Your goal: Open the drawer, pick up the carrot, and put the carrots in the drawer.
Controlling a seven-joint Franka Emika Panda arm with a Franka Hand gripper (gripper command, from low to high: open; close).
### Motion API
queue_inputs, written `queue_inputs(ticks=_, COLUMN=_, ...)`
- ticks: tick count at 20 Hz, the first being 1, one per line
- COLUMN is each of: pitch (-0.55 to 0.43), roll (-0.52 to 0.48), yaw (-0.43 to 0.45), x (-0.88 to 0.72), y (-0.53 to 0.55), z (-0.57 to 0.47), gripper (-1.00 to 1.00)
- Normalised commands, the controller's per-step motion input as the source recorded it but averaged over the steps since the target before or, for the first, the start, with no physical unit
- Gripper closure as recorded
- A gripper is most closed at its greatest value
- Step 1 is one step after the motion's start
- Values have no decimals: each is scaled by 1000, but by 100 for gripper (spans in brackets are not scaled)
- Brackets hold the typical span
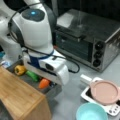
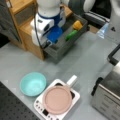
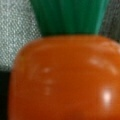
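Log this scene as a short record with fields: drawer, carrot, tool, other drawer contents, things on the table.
drawer: pulled open from the wooden-topped cabinet
carrot: held in the gripper at the drawer, under the arm's wrist; fills the wrist view
tool: hidden behind the wrist, lowered over the drawer
other drawer contents: green vegetable, yellow item
things on the table: toaster oven, teal bowl, pink pan

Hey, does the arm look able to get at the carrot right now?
Yes, it already has it. The drawer is open, and the end effector already holds the carrot at it; its fingertips are hidden. The carrot fills the wrist view, with nothing between. The green vegetable lies beside it, apart.
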Motion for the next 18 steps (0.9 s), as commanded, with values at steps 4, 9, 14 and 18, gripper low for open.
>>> queue_inputs(ticks=4, pitch=-72, roll=171, yaw=-28, x=-285, y=-9, z=-22, gripper=100)
queue_inputs(ticks=9, pitch=-77, roll=164, yaw=-62, x=-368, y=39, z=-84, gripper=100)
queue_inputs(ticks=14, pitch=-143, roll=158, yaw=-86, x=-346, y=37, z=-117, gripper=100)
queue_inputs(ticks=18, pitch=-208, roll=186, yaw=-116, x=-273, y=1, z=-116, gripper=100)
